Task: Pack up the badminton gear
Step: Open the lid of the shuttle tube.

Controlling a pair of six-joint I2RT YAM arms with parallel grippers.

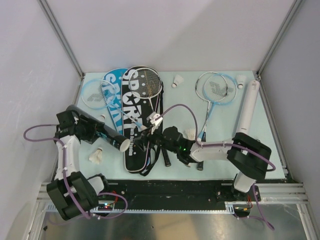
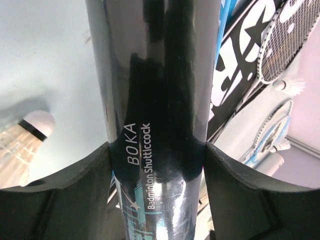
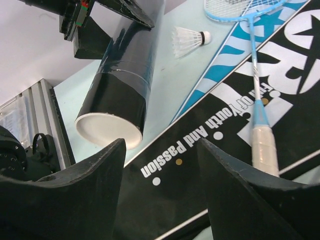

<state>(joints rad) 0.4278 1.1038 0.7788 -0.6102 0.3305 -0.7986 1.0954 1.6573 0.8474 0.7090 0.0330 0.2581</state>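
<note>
The left end effector (image 2: 156, 150) is clamped around the black tube (image 2: 160, 75), one finger pressed to each side of its glossy wall, and holds it slanted above the near-left part of the bench (image 1: 272, 150). The tube's end shows white toward the right arm; whether anything is inside cannot be told. The right end effector (image 3: 161, 145) is spread wide with nothing between its fingers, hovering just beside that tube end and over the black cover (image 3: 295, 135). This cover lies in the middle of the bench, and a racket's white handle (image 3: 263, 147) rests on it. The blue cover (image 1: 111, 92) lies partly under it toward the far-left corner. One shuttlecock (image 2: 25, 140) sits on the bench near the left edge, beside the tube. The white tube (image 1: 250, 102) lies along the right edge, with a blue racket (image 1: 216, 87) just left of it.
</note>
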